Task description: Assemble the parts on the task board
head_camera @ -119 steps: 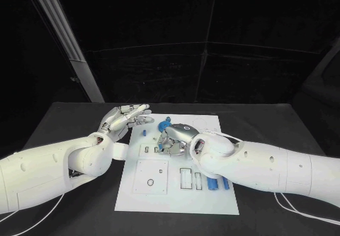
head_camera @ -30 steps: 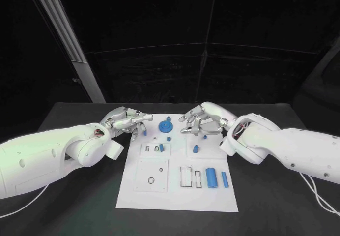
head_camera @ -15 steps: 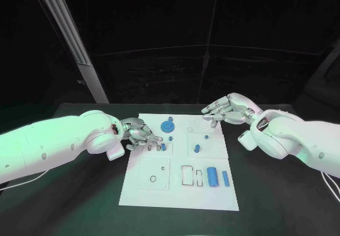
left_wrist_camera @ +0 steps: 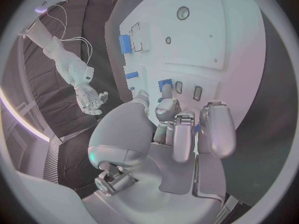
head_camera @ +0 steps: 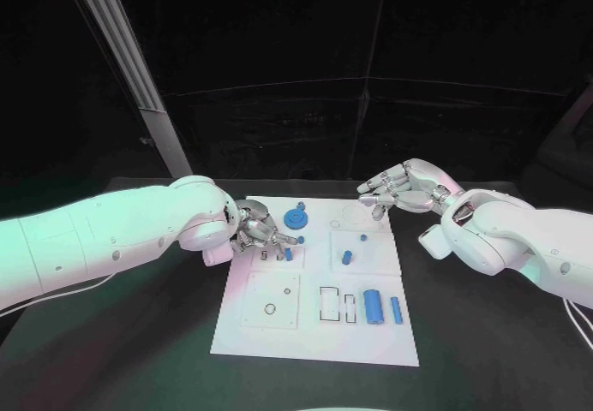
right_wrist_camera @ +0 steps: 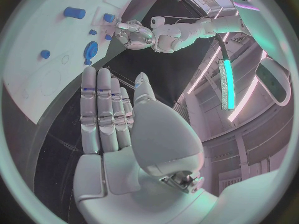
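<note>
The white task board (head_camera: 309,334) lies mid-table. My left hand (head_camera: 256,229) hangs over its far-left rows with the fingers curled in. Its fingertips (left_wrist_camera: 164,107) sit just short of a small blue part (left_wrist_camera: 165,84) standing beside two empty slots (left_wrist_camera: 187,89); I see nothing held between them. My right hand (head_camera: 402,193) hovers by the board's far right corner, fingers (right_wrist_camera: 99,109) straight, holding nothing. A round blue part (head_camera: 294,219) stands at the far middle. Two blue cylinders (head_camera: 372,306) lie near the front right.
More small blue parts (head_camera: 347,256) sit in the board's right rows. A square plate with a ring hole (head_camera: 268,312) is at the front left. Black table (head_camera: 494,342) surrounds the board. A pale post (head_camera: 136,77) stands behind on the left.
My left hand has moved from the board's left edge in over the slots and curled its fingers. My right hand has lifted back off the board toward the far right corner.
</note>
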